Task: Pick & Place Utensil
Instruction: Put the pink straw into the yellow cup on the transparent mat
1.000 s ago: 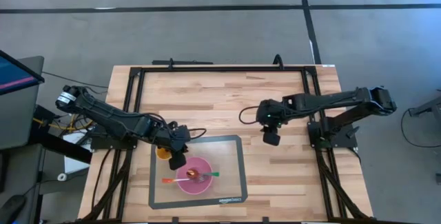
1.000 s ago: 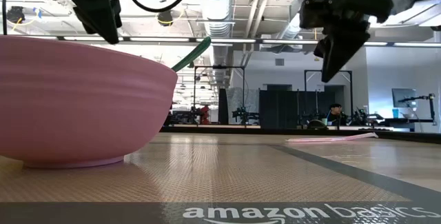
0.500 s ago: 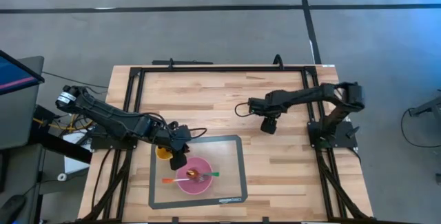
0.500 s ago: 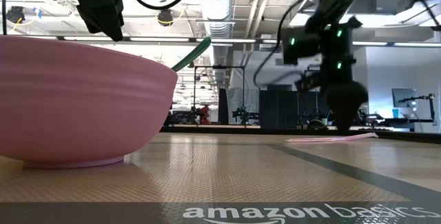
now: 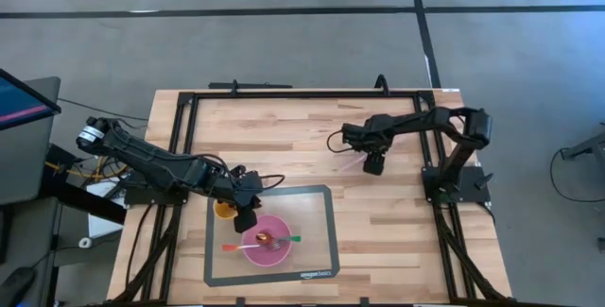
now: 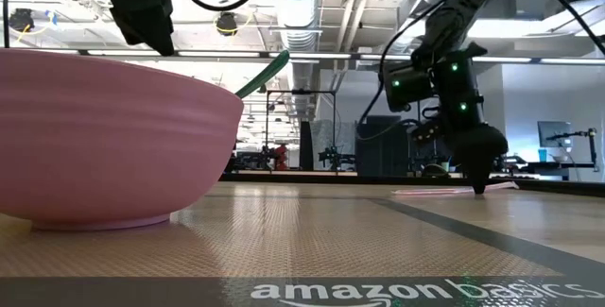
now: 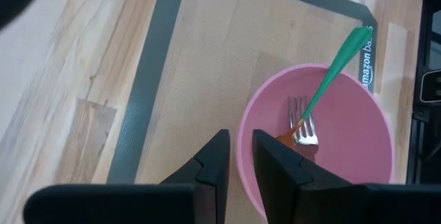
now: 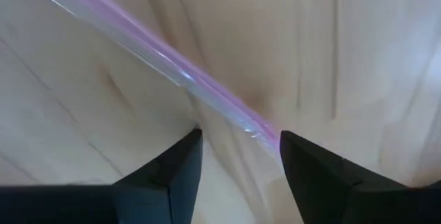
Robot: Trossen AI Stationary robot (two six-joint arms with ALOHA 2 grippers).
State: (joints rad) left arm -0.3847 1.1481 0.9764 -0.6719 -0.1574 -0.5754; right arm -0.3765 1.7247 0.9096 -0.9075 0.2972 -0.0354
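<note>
A translucent pink utensil (image 8: 148, 52) lies flat on the bare wood, far and right of the mat; it shows in the high view (image 5: 353, 164) too. My right gripper (image 8: 240, 148) is open and pointing down, its fingertips standing on either side of the utensil's end close to the wood (image 6: 477, 190). A pink bowl (image 5: 267, 244) sits on the mat with an orange-handled fork (image 7: 301, 129) and a green-handled utensil (image 7: 339, 58) resting in it. My left gripper (image 7: 240, 156) hovers over the mat at the bowl's left rim, its fingers a narrow gap apart.
The grey mat (image 5: 326, 214) lies near the table's near edge. A yellow object (image 5: 221, 211) sits at the mat's left edge under the left arm. Black frame rails (image 5: 430, 137) run along the table's sides and far edge. Bare wood lies between mat and right gripper.
My right gripper moved from above the mat's far right corner toward the far edge, tipped to point downward, and dropped from well above the table to the pink utensil on the wood.
</note>
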